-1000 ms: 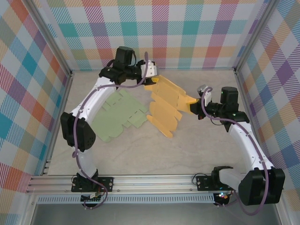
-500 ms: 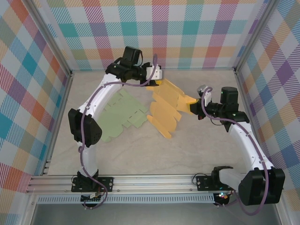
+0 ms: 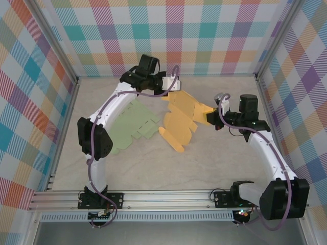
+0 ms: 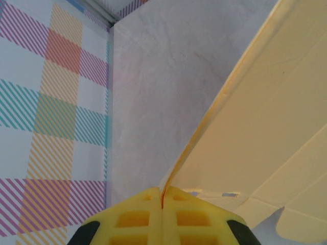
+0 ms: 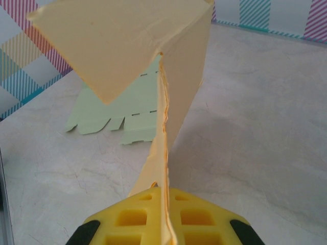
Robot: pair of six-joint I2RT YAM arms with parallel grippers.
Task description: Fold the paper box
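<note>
The paper box is a yellow die-cut sheet (image 3: 181, 118), partly lifted off the table between both arms. My left gripper (image 3: 171, 92) is shut on its far top edge; in the left wrist view the yellow fingers (image 4: 127, 219) pinch the thin edge of the paper box (image 4: 265, 117). My right gripper (image 3: 209, 116) is shut on the right-hand flap. In the right wrist view the paper box (image 5: 168, 81) rises folded from between the closed fingers (image 5: 133, 219).
A green die-cut sheet (image 3: 130, 125) lies flat on the table to the left of the yellow one, also in the right wrist view as the green sheet (image 5: 127, 120). Plaid walls (image 3: 168, 35) enclose the table on three sides.
My left gripper moved right along the far side and closed on the yellow sheet's top edge. The sheet has bunched up slightly. The right gripper stayed put.
</note>
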